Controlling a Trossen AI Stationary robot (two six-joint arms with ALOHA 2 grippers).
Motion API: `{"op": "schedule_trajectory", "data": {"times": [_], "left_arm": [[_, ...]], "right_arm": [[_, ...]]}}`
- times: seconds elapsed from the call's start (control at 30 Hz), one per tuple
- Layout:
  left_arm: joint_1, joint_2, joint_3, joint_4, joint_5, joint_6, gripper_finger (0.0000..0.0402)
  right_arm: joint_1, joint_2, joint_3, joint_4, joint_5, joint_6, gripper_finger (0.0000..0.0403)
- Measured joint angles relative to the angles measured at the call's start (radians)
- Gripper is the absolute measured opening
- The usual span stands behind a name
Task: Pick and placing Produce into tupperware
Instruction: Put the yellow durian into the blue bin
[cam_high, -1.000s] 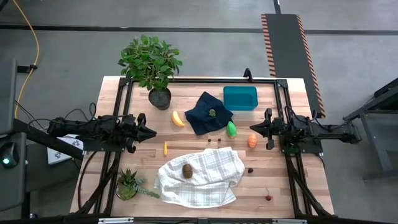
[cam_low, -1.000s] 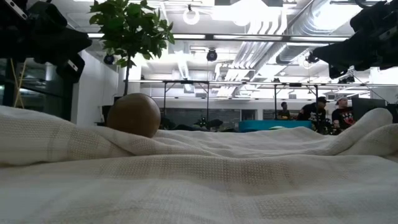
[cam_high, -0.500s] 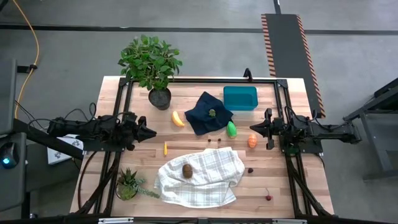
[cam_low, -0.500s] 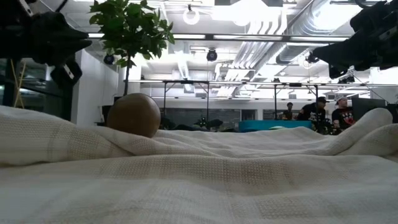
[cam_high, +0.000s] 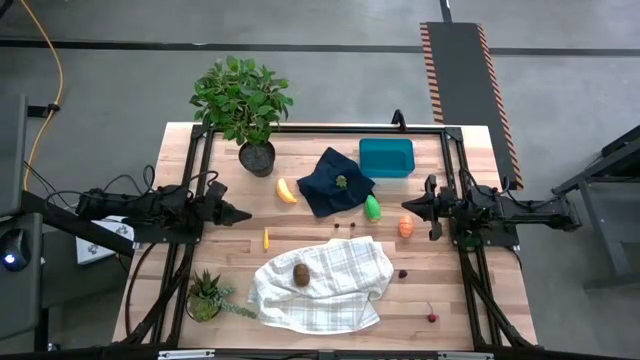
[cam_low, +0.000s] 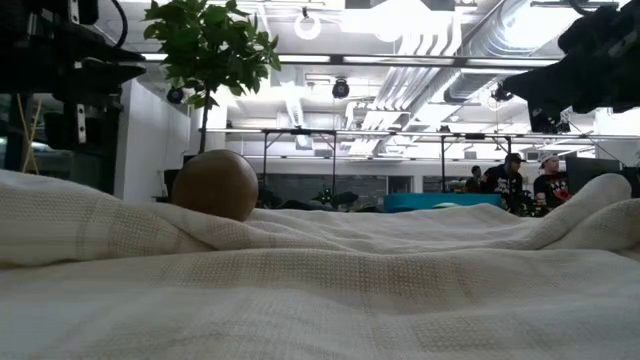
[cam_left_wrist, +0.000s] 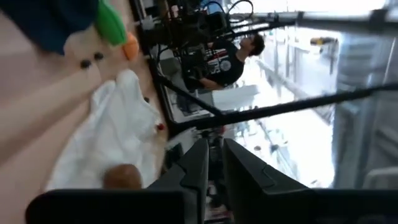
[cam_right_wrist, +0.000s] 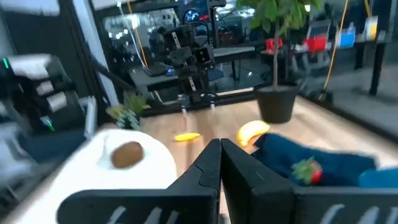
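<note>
In the high view the teal tupperware stands near the far edge, right of the middle. A yellow banana lies left of a navy cloth. The green piece and the orange piece lie to the cloth's right. The brown kiwi rests on a white checked cloth. Cherries lie right of that cloth. My left gripper hovers shut over the table's left side. My right gripper hovers shut above and beside the orange piece.
A big potted plant stands at the far left and a small one at the near left. A little yellow piece lies left of the middle. Another cherry lies near the near right corner. People stand in the room behind.
My left gripper has rolled about its own axis while staying over the same spot on the table's left side. Its outline in the high and low views has narrowed. Nothing on the table has moved.
</note>
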Motion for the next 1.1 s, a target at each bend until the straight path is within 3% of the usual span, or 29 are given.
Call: {"op": "schedule_trajectory", "data": {"times": [0.23,0.43,0.5,0.57,0.67,0.73,0.8,0.87,0.97,1.1], "left_arm": [[0.000,0.000,0.000,0.000,-0.003,-0.384,0.0040],[0.000,0.000,0.000,0.000,-0.006,-0.363,0.0040],[0.000,0.001,0.000,0.000,-0.007,-0.347,0.0040],[0.000,0.001,0.000,0.000,-0.007,-0.330,0.0040],[0.000,0.001,0.000,0.000,-0.009,-0.278,0.0040],[0.000,0.001,0.000,0.000,-0.017,-0.204,0.0040],[0.000,0.001,0.000,0.000,-0.021,-0.138,0.0040],[0.000,0.001,0.000,0.001,-0.021,-0.107,0.0040],[0.000,0.001,0.000,0.001,-0.023,-0.104,0.0040],[0.000,0.002,0.000,0.002,-0.025,-0.104,0.0040]], "right_arm": [[0.000,0.000,0.000,0.073,0.007,0.700,0.0000],[0.000,0.005,0.000,0.094,0.113,1.012,0.0000],[-0.005,0.006,0.000,0.174,0.171,1.094,0.0000],[-0.008,0.010,0.000,0.403,0.216,1.065,0.0000],[-0.008,0.027,0.036,0.781,0.278,0.799,0.0000],[-0.008,0.037,0.109,0.853,0.285,0.606,0.0000],[-0.007,0.051,0.234,0.654,0.289,0.517,0.0000],[-0.006,0.096,0.401,0.229,0.318,0.526,0.0000],[-0.006,0.249,0.665,-0.364,0.391,0.642,0.0002],[-0.006,0.482,0.922,-0.831,0.374,0.828,0.0026]]}}
